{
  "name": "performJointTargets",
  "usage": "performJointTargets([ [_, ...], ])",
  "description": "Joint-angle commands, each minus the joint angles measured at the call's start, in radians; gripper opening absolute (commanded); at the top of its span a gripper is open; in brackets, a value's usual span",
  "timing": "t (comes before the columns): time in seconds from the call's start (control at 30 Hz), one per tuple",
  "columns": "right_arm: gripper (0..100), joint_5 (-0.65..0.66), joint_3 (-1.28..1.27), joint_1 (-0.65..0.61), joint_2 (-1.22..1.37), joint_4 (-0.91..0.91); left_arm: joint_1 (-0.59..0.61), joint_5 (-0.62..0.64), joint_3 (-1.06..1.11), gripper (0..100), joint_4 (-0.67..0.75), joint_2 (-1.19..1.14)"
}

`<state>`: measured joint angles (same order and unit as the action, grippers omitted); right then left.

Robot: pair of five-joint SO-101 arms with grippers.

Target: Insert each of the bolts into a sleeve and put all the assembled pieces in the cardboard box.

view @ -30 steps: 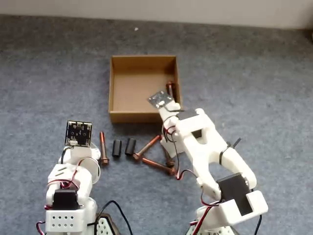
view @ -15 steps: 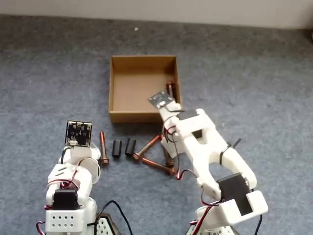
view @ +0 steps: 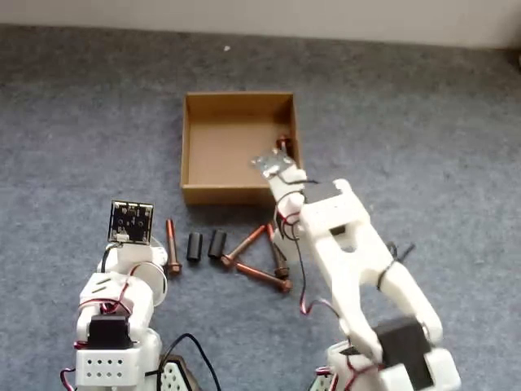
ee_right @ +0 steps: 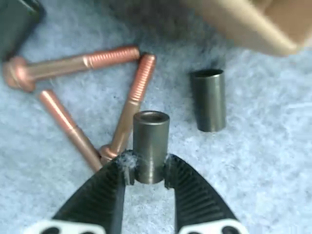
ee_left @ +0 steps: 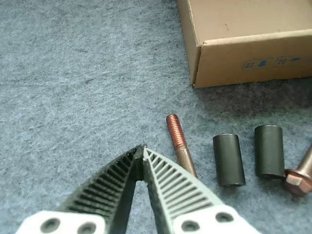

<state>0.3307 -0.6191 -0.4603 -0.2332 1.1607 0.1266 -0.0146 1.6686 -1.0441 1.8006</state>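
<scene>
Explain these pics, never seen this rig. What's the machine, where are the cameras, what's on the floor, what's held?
Two small white robot arms, each ending in a gripper. The high view looks down on grey carpet: a cardboard box, five copper bolts (a lone bolt, a loose bolt pile and one in the box) and two dark sleeves side by side. The other two pictures come from wrist cameras. The left gripper is shut, empty, beside the lone bolt. The right gripper is shut on a sleeve, with another loose sleeve beyond.
</scene>
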Motion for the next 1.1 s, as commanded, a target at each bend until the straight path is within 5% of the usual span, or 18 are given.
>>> performJointTargets([
  [0.0,0.5,-0.071,0.01,0.008,-0.186,0.033,0.013,-0.015,-0.004,1,0.018,0.008],
  [0.33,0.5,-0.239,-0.14,0.038,-0.443,-0.058,0.012,-0.186,-0.041,1,0.018,0.008],
  [0.57,0.5,-0.354,-0.44,0.188,-0.611,-0.386,0.005,-0.189,-0.143,1,0.017,-0.001],
  [0.8,0.5,-0.439,-0.553,0.332,-0.75,-0.503,-0.087,-0.253,-0.317,1,-0.028,-0.012],
  [1.07,0.5,-0.477,-0.559,0.409,-0.776,-0.527,-0.186,-0.282,-0.562,1,-0.081,-0.351],
])
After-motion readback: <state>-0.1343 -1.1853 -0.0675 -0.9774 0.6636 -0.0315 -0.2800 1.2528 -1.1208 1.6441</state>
